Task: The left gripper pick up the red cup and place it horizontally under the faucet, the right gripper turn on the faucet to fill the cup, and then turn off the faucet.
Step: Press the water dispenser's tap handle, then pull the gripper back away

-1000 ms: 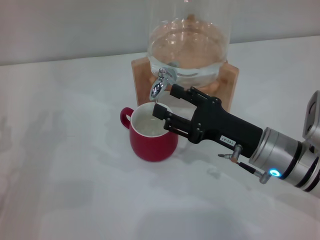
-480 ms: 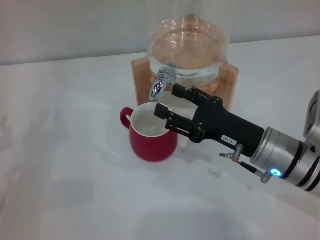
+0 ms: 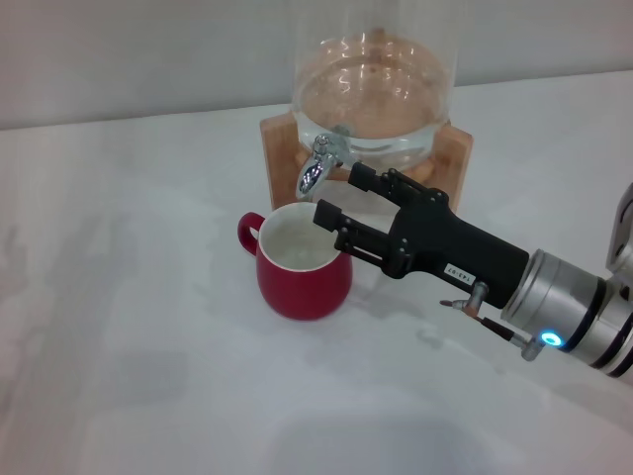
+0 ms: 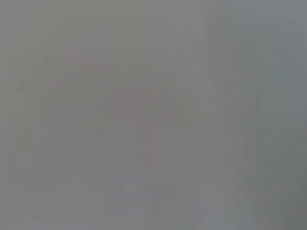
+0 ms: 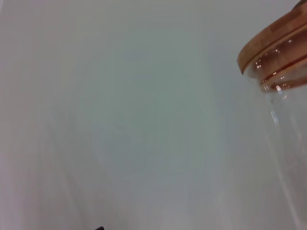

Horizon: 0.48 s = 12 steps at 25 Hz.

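Observation:
The red cup (image 3: 302,275) stands upright on the white table, its opening right under the chrome faucet (image 3: 316,168) and its handle toward the left. The faucet sticks out of a clear glass dispenser (image 3: 374,94) on a wooden stand (image 3: 451,158). My right gripper (image 3: 341,195) reaches in from the right, open, with its black fingers just to the right of the spout and above the cup's rim, touching neither. The right wrist view shows only the dispenser's wooden lid (image 5: 276,40) and glass wall. The left gripper is out of view; the left wrist view is a blank grey.
The white table (image 3: 119,327) stretches out to the left of the cup and in front of it. A pale wall runs behind the dispenser.
My right gripper has drawn back a little to the right, away from the faucet. The cup has not moved.

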Each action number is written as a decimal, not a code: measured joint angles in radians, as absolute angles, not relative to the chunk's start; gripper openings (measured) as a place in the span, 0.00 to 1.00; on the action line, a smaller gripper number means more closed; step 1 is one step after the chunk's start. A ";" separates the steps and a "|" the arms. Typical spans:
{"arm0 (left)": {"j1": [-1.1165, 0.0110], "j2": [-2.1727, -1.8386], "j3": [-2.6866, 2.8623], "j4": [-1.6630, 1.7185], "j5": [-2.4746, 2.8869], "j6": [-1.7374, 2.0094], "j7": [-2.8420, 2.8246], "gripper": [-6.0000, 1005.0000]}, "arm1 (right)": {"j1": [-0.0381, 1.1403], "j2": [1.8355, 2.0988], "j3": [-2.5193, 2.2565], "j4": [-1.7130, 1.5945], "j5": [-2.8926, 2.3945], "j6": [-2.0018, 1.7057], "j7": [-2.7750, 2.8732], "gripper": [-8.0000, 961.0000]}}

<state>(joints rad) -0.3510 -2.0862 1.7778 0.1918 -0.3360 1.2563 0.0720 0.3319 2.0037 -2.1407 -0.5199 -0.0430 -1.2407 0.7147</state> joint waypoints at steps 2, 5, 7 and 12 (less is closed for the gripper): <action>-0.352 -2.086 1.778 0.192 -0.336 1.256 0.072 0.43 | 0.331 2.003 -2.137 -0.520 -0.043 -1.241 0.715 0.83; -0.354 -2.086 1.778 0.192 -0.336 1.255 0.072 0.43 | 0.330 2.002 -2.133 -0.520 -0.043 -1.241 0.715 0.83; -0.354 -2.086 1.778 0.192 -0.336 1.255 0.072 0.43 | 0.330 2.001 -2.132 -0.520 -0.043 -1.241 0.715 0.83; -0.354 -2.086 1.778 0.192 -0.336 1.254 0.072 0.43 | 0.330 1.999 -2.130 -0.520 -0.043 -1.242 0.715 0.82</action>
